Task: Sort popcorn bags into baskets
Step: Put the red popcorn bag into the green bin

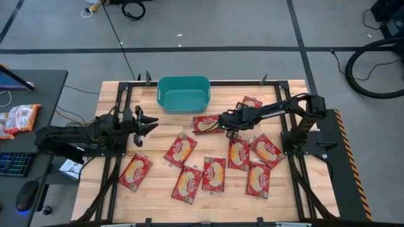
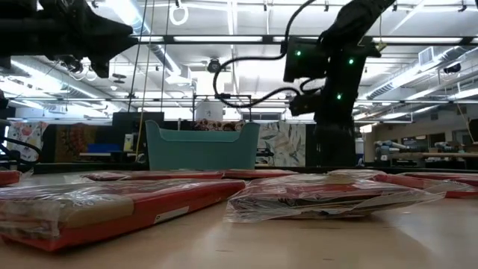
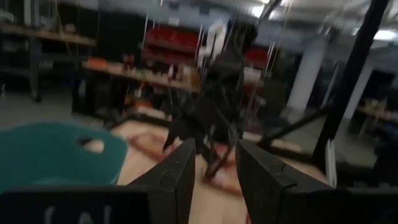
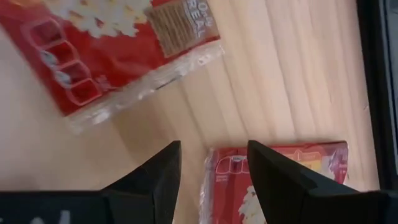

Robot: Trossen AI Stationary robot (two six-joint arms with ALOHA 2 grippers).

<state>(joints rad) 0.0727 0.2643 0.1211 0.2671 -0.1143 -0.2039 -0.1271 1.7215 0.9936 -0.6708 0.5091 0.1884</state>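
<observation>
Overhead, we see the teal basket [image 1: 183,94] at the counter's [image 1: 284,195] far edge, with nothing in it. Red popcorn bags [image 1: 213,174] lie scattered across the wood. Our left tool [image 1: 146,123] hovers open and empty, left of the bags. Our right tool [image 1: 225,125] hangs over the bag [image 1: 205,123] just in front of the basket. From the right wrist, we see its fingers [image 4: 277,180] parted, gripping nothing, above a bag [image 4: 280,180].
</observation>
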